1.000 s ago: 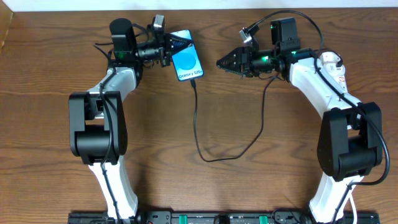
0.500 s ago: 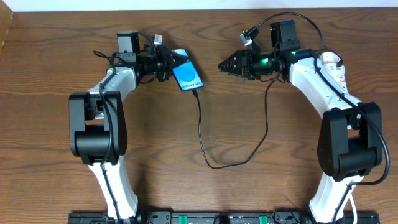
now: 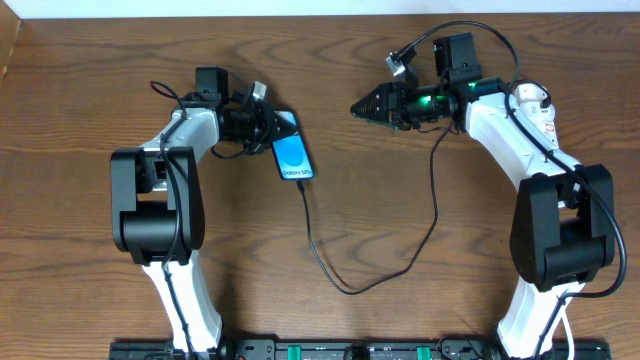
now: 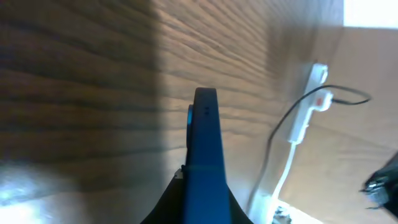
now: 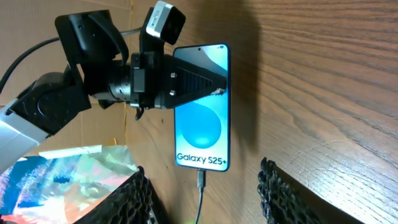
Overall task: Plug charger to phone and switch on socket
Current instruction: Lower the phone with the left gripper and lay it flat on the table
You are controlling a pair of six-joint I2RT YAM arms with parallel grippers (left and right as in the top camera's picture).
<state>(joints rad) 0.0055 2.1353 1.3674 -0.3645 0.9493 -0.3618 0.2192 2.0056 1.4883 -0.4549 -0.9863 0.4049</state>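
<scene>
Looped on the near desk, charger, tip plugged into the phone's near end. Farther, left of centre, left gripper clamped on the phone's far end, screen facing up. Farther right, right gripper open, fingers apart, pointing left toward the phone.

Your left arm and right arm match: white shells between bulky black joints, thin black cables looped alongside. You'll spot a green light glowing by the right wrist and red marks on that shell. The right gripper has black, ribbed fingers.
</scene>
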